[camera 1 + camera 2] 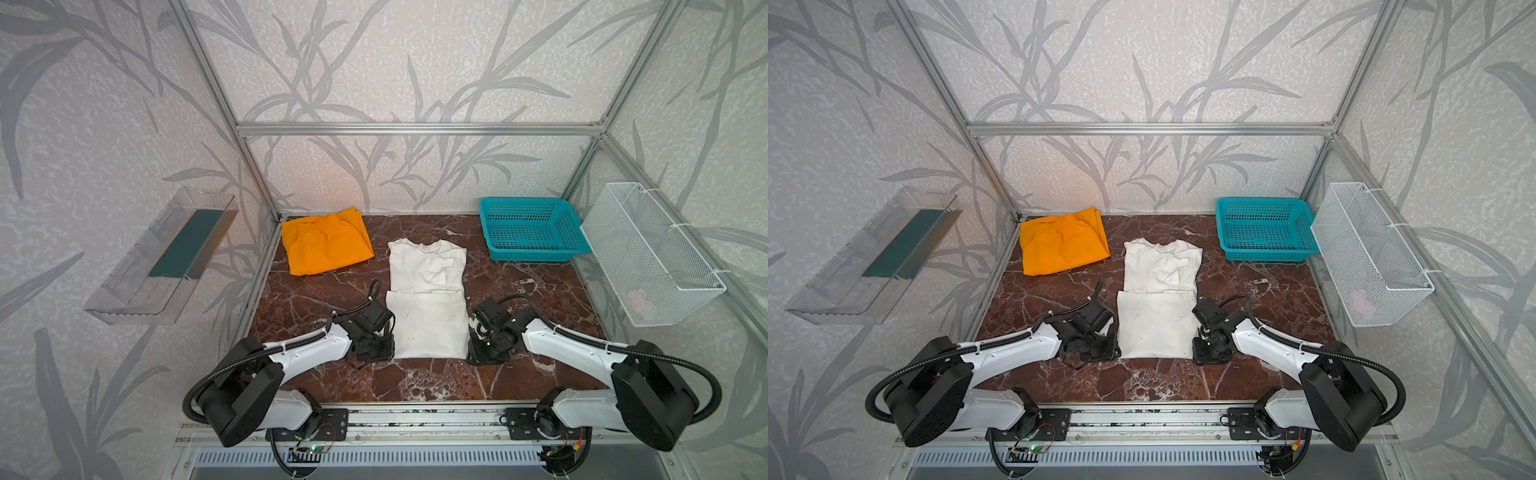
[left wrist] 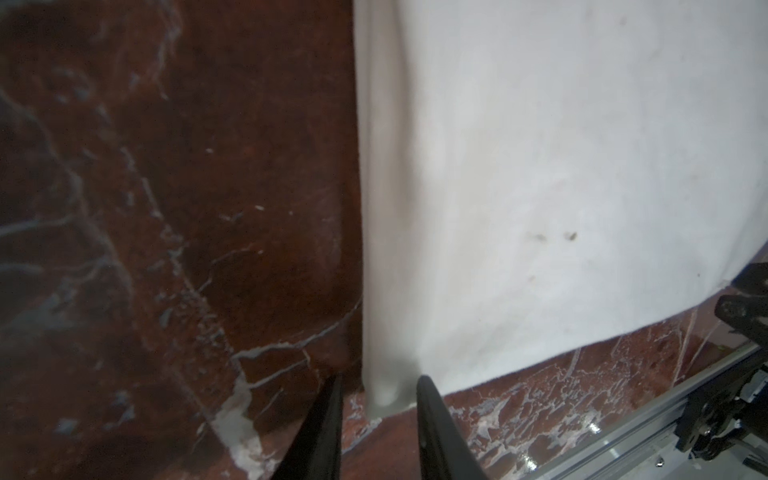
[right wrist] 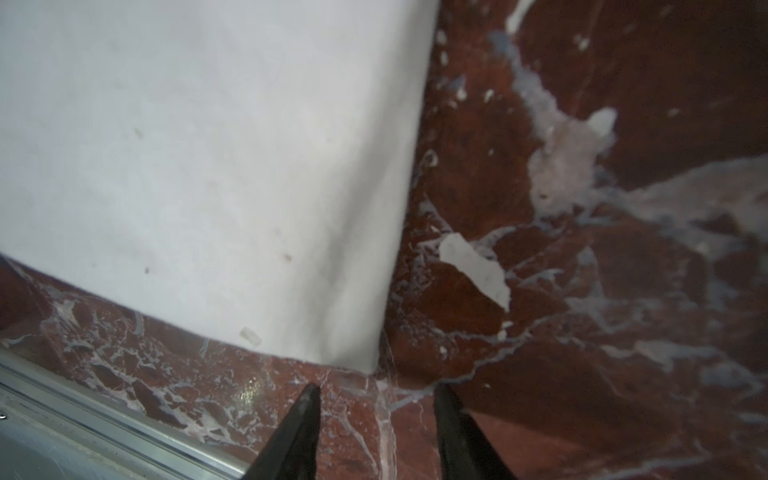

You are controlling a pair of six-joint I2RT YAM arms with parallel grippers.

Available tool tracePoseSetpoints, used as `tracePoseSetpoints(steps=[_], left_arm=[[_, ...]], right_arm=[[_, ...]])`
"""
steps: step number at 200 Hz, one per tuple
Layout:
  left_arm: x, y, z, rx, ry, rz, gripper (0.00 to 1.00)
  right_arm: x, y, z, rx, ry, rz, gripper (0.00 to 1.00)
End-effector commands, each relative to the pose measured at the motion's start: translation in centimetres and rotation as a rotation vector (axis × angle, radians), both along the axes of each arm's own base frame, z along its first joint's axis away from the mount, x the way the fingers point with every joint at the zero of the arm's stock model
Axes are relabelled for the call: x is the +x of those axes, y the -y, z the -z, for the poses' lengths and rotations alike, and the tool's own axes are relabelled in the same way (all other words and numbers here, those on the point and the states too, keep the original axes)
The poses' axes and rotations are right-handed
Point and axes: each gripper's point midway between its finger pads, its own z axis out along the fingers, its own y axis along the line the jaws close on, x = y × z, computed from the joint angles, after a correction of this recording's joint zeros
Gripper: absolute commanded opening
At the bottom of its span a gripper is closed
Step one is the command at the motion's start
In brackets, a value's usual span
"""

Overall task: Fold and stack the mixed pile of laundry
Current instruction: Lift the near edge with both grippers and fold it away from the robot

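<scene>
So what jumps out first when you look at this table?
The bright orange trousers, folded at the far left corner of the table. Next the white shirt laid out in the middle, with the left gripper and right gripper open at its two near corners.

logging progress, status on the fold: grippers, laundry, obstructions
Both open: left gripper astride a near corner of the white shirt, right gripper just short of the other. Folded orange trousers far left, apart. Nothing blocking.
</scene>
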Motion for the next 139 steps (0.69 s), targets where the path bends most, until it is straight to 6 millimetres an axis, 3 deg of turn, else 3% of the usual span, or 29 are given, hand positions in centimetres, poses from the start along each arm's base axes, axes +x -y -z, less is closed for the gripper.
tracePoseSetpoints(steps=[1,74,116,139], left_arm=[[-0.7,-0.2,1.0,0.009,-0.034,-0.003,0.26],[-1.2,-0.7,1.7,0.029,-0.056,-0.007,0.16],[-1.2,-0.3,1.5,0.024,-0.066,0.014,0.03],[-1.1,-0.3,0.9,0.028,-0.055,0.025,0.01]], right_arm=[[0.4,-0.4,0.7,0.016,0.001,0.026,0.43],[0.7,0.2,2.2,-0.05,-0.008,0.002,0.3],[0.2,0.7,2.0,-0.067,-0.022,-0.01,0.14],[-0.3,1.0,1.3,-0.071,-0.03,-0.018,0.07]])
